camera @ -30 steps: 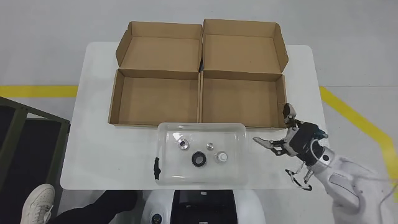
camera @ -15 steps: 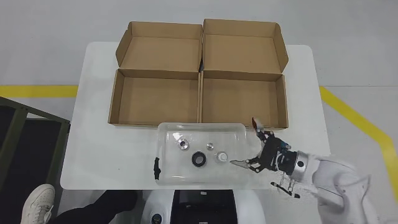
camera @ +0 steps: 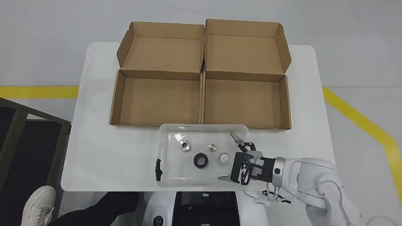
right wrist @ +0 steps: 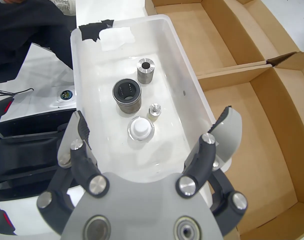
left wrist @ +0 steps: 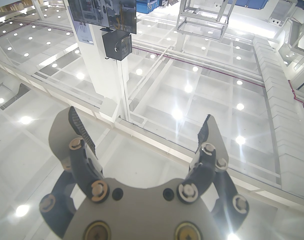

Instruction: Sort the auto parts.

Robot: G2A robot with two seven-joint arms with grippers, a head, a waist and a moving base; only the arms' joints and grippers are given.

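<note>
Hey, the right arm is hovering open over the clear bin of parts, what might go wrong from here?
1. The white cap and the small metal stud stand close together; the open right gripper might nudge or catch both at once.
2. One of its fingers seems to sit above the rim of the clear bin; going straight down, it may strike the wall and shift the bin.
3. The black-rimmed bearing stands upright and could tip if bumped.

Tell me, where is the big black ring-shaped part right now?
In the top view, the black ring-shaped part stands inside the clear bin at the robot-side edge of the table, between the grey metal cylinder and the white-capped part.
</note>
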